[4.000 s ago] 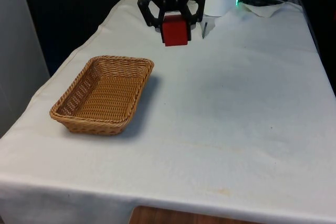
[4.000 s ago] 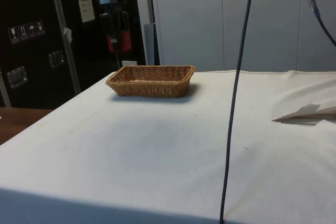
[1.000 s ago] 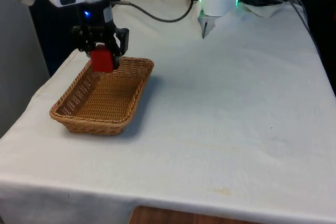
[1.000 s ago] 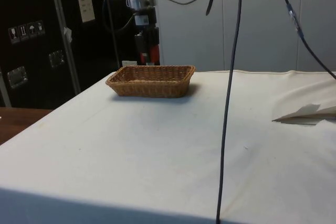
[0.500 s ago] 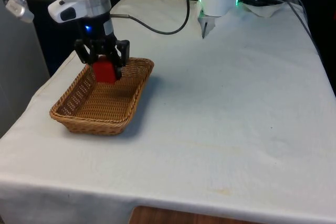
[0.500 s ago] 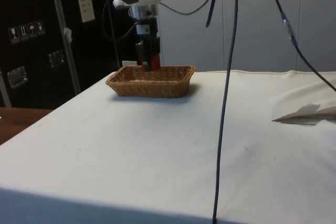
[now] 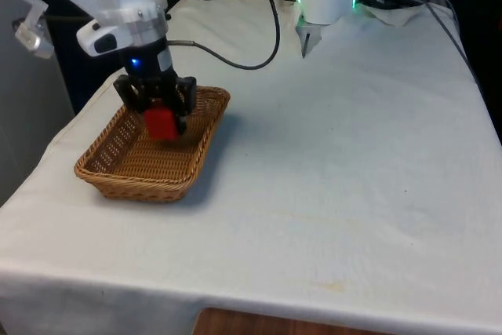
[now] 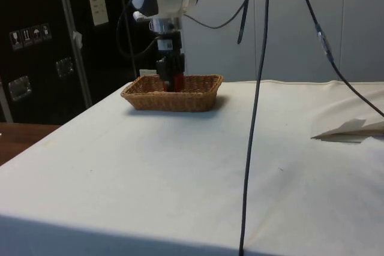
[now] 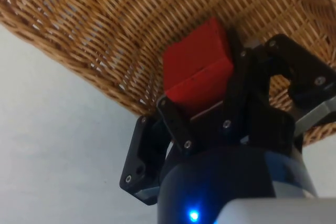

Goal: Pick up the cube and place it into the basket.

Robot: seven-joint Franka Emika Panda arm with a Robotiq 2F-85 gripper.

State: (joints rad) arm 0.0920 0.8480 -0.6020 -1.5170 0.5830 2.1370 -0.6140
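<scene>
Gripping the red cube [image 7: 161, 122] between closed fingers, the tool [image 7: 159, 111] hangs inside the far end of the wicker basket [image 7: 118, 169], which sits at the front view's left on the tabletop [image 7: 337, 154].

I see a red cube [image 7: 161, 122] in a black gripper [image 7: 159, 115], a tan woven basket [image 7: 125, 169], and a white cloth [image 7: 345, 154].

Hand [image 9: 202, 90]: black fingers clamped on the cube's two sides.
Cube [image 9: 195, 71]: red, held over woven wicker.
Basket [image 9: 105, 19]: brown weave, rim beside white cloth [image 9: 47, 129].
</scene>
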